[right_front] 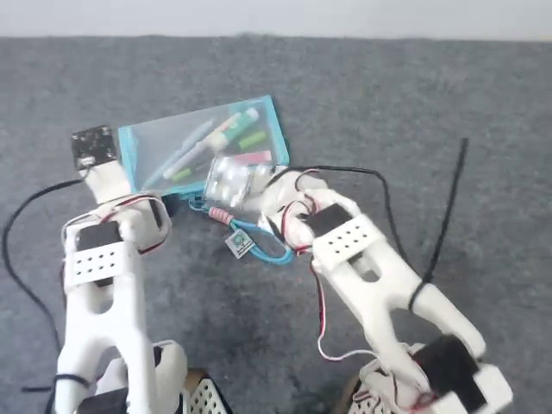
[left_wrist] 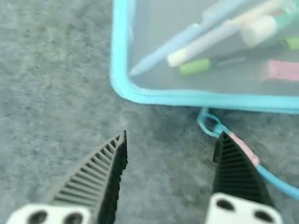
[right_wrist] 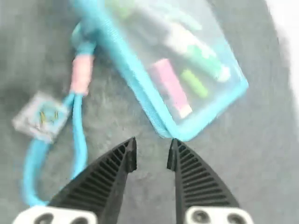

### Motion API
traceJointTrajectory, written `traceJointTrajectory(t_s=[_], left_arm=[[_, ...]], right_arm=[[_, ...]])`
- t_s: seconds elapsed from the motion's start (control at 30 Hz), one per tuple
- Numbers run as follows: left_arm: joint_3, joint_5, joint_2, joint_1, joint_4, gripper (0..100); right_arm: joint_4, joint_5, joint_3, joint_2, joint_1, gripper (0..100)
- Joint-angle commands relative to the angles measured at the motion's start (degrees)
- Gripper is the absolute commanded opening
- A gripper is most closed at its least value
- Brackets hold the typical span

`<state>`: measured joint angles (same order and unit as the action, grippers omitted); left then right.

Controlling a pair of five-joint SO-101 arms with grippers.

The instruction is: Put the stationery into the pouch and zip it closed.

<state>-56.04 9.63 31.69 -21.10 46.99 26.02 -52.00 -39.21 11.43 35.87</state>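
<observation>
Pouch lies slanted in the upper middle of the high view. The pens and markers show through its clear side, so I judge the loading done and zipping the step in hand. I cannot tell whether the zip has already been run partway. A cyan strap with a square tag trails from the pouch's lower edge toward frame centre, and I take its anchor to be the slider.

To do this well, I'd pin one end of the pouch with one arm. The other arm would take the strap close to its anchor and pull low and straight along the edge, so the pouch doesn't skid on the grey surface.

My left gripper is spread wide and holds nothing. It hovers just beside the pouch's lower-left corner, with one finger close by the strap. My right gripper shows only a narrow gap, also empty, its tips just short of the lower-right corner.
</observation>
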Motion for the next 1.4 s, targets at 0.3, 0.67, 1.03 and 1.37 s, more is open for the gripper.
traceJointTrajectory(t_s=[0.3, 0.67, 1.03, 1.37], left_arm=[[0.48, -4.31, 2.55, -6.24, -1.49, 28], [0.31, -4.31, 2.55, -6.15, -1.41, 28], [0.57, -4.31, 2.55, -6.15, 0.09, 28], [0.40, -4.31, 2.55, -6.15, -0.09, 28]], right_arm=[[-30.46, -13.54, 7.38, -25.36, 2.77, 12.2], [-31.08, -13.54, 17.58, -34.07, 2.77, 12.2], [-35.03, -16.79, 23.65, -43.21, 1.10, 0.8], [-19.38, -8.53, 23.91, -36.62, -1.98, 0.7]])
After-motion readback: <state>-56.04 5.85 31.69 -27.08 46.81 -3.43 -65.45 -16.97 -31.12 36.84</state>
